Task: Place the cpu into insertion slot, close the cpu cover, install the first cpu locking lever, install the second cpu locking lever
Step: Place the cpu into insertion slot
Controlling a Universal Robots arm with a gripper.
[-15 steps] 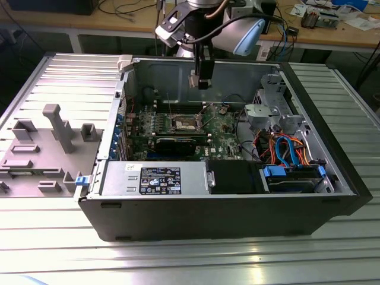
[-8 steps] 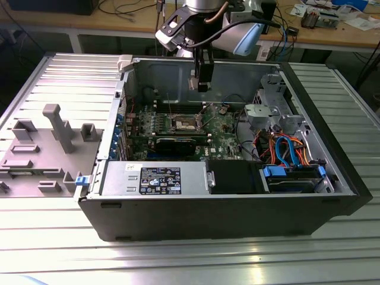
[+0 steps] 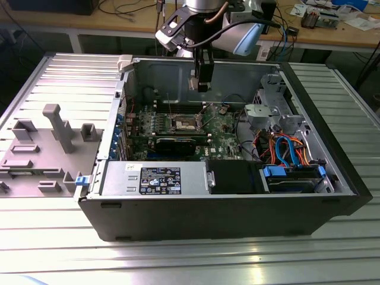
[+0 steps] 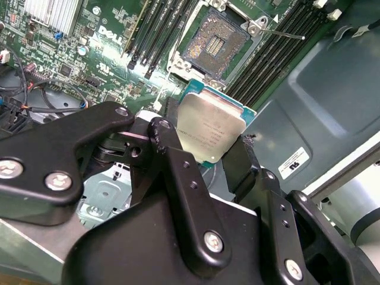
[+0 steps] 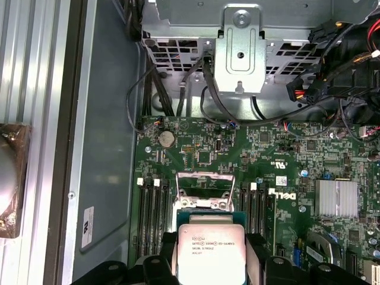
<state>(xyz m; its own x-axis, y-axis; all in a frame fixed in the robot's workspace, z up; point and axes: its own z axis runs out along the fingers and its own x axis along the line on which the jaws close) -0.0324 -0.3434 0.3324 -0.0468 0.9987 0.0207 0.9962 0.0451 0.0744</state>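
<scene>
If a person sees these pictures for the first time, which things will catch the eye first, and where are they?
First comes the cpu, its dull silver top gripped at two edges by the black claw above the green motherboard. Just beyond it in the second wrist view lies the insertion slot, open, with its contacts bare. In the exterior view the black computer case lies open on a ribbed metal table.
</scene>
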